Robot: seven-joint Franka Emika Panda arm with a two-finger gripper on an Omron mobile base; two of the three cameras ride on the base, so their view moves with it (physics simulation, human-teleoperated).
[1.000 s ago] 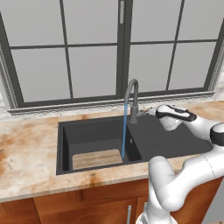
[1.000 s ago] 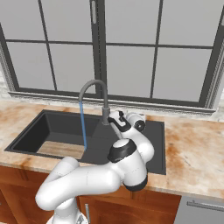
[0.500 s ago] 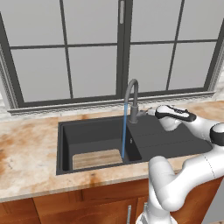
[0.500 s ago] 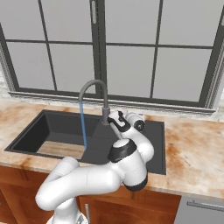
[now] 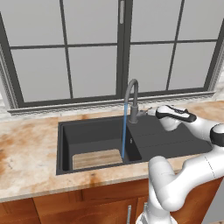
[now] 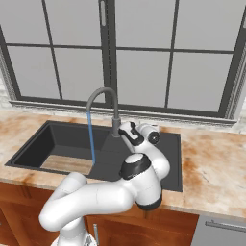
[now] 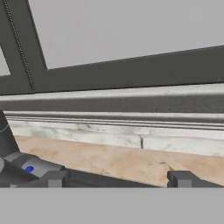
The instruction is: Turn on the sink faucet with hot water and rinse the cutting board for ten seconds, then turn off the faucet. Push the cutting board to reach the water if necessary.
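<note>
The grey gooseneck sink faucet (image 5: 132, 101) (image 6: 114, 115) stands behind the dark sink (image 5: 65, 131) (image 6: 33, 139). A thin blue stream of water (image 5: 124, 131) (image 6: 91, 139) falls from its spout and lands at the right end of the cutting board (image 5: 97, 158) (image 6: 65, 164), which lies flat on the basin floor at the front. My gripper (image 5: 151, 112) (image 6: 126, 132) (image 7: 117, 179) is just right of the faucet base and open. In the hand view the grey faucet lever (image 7: 30, 168), marked with a blue dot, lies against the left fingertip (image 7: 54, 178).
A ribbed drainboard (image 5: 166, 135) (image 6: 166, 153) lies under my arm to the right of the basin. The window sill (image 7: 113, 103) and frame run close behind the faucet. Marbled counter (image 5: 26, 148) (image 6: 211, 163) surrounds the sink.
</note>
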